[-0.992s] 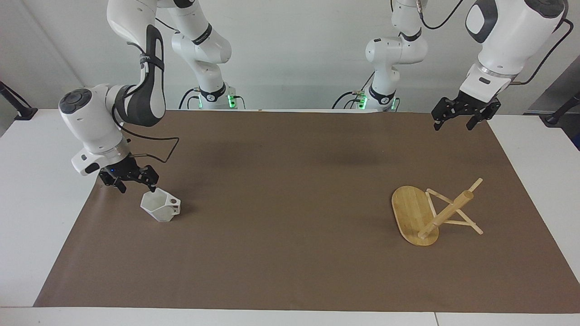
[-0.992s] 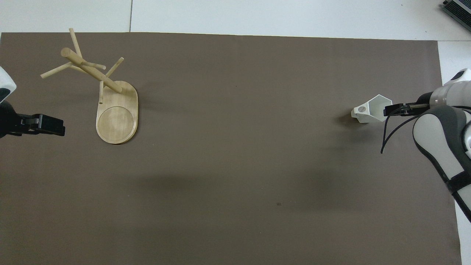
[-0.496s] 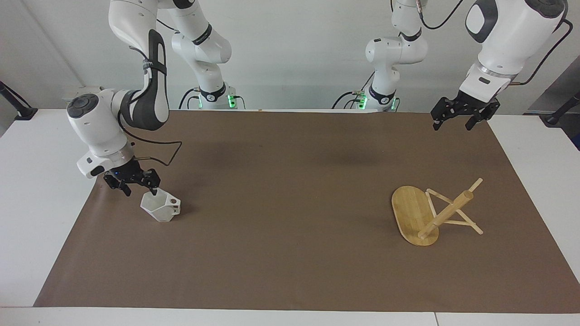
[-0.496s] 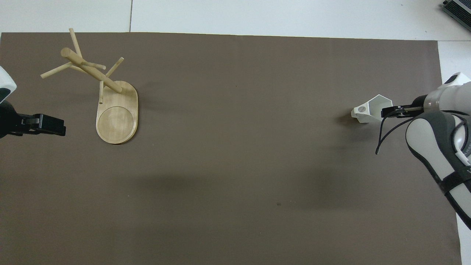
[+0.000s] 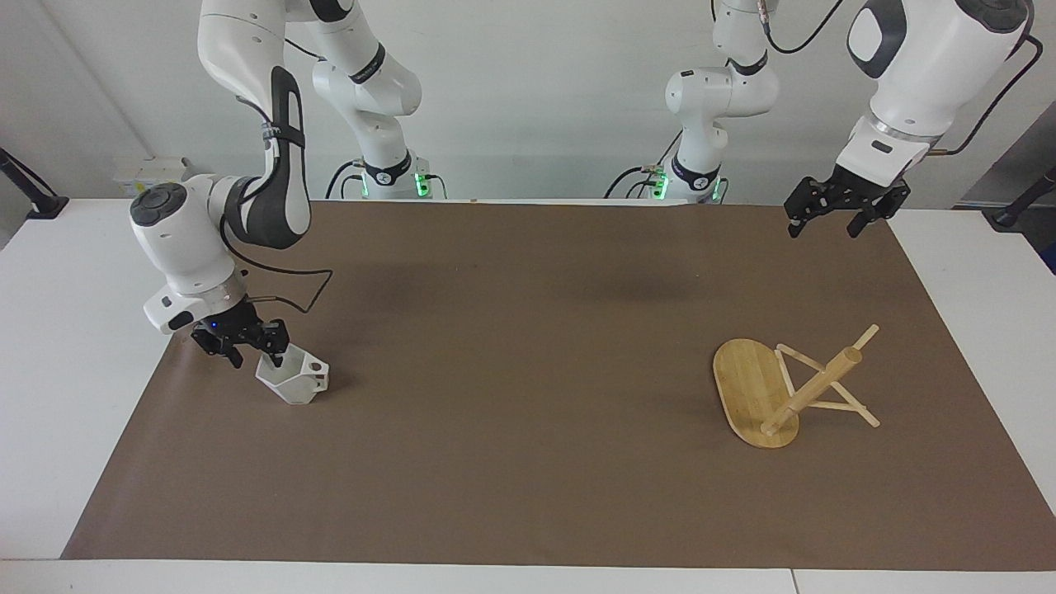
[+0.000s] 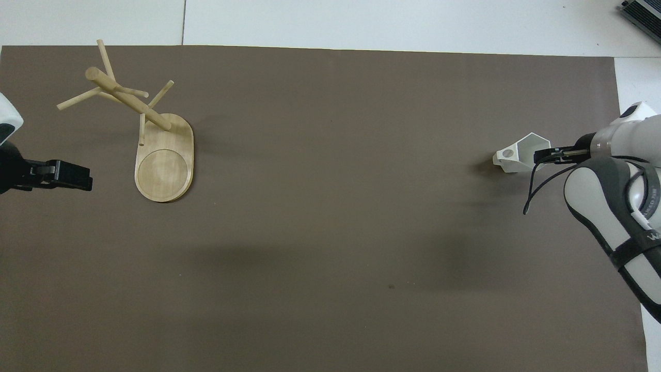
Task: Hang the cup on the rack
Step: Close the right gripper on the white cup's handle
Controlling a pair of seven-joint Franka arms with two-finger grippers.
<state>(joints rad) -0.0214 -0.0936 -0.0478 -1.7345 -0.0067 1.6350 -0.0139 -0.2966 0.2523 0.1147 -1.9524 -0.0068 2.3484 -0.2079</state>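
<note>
A small white faceted cup [image 5: 292, 379] is seen standing on the brown mat [image 5: 528, 495] toward the right arm's end of the table [image 5: 49, 412], its blocky pierced handle turned toward the table's middle. The right gripper [image 5: 250, 353] is lowered at the cup's rim, one finger placed inside the mouth and the other outside the wall; whether the wall is yet pinched cannot be told. The bamboo rack [image 5: 788, 388] is found standing on its oval base toward the left arm's end, well apart from the cup, its thick post and thin pegs left bare. The left gripper [image 5: 827, 221] is held in wait above the mat near the middle of the left arm's end, its fingers spread wide with nothing between them
</note>
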